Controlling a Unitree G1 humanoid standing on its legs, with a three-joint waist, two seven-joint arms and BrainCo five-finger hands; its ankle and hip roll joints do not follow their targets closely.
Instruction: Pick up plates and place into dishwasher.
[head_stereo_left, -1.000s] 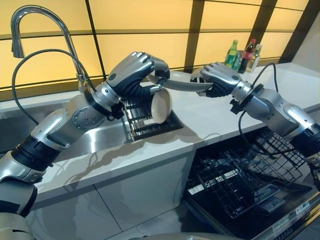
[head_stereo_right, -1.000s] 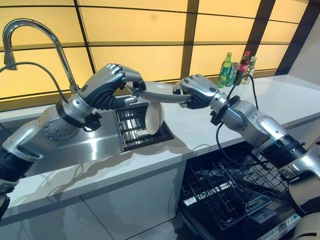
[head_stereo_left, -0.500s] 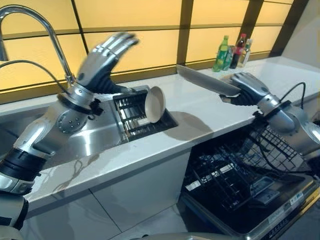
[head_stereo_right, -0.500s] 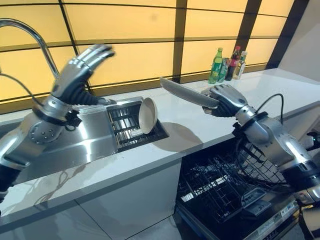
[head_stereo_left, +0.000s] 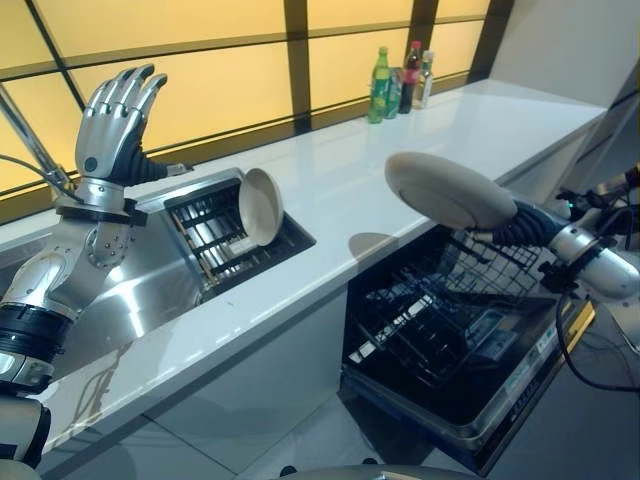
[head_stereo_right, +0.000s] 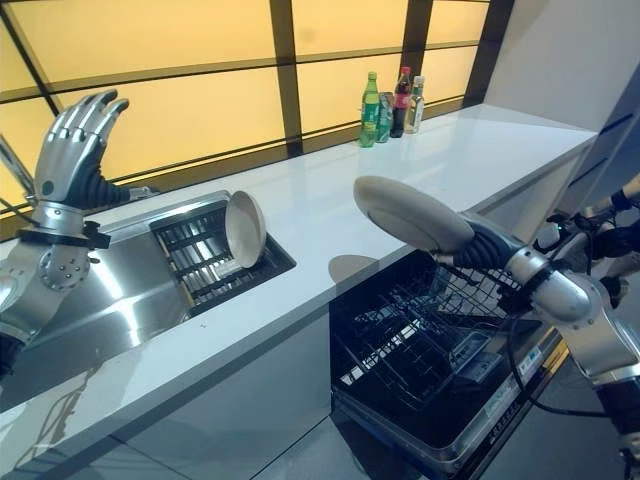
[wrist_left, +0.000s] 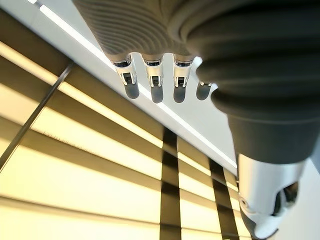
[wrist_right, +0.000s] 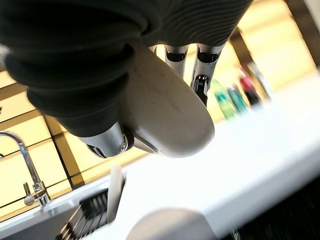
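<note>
A pale, speckled plate (head_stereo_left: 445, 190) hangs tilted above the open dishwasher's front, at the counter's edge. My right hand (head_stereo_right: 482, 246) is shut on its rim; in the right wrist view the thumb (wrist_right: 107, 141) presses one face of the plate (wrist_right: 167, 112) and the fingers (wrist_right: 200, 86) curl behind it. A second plate (head_stereo_left: 258, 205) stands on edge in the dark wire rack (head_stereo_left: 205, 235) set in the sink. My left hand (head_stereo_left: 113, 120) is raised above the sink, open, with straight fingers (wrist_left: 152, 86) holding nothing.
The dishwasher (head_stereo_left: 455, 410) stands open below the counter with its black wire basket (head_stereo_left: 430, 320) pulled out. Three bottles (head_stereo_left: 397, 82) stand at the back of the white counter (head_stereo_left: 400, 150). The steel sink basin (head_stereo_left: 140, 290) lies at the left.
The view has swung right. My right hand has carried the plate from over the counter out above the dishwasher basket. The left hand stays raised and has opened.
</note>
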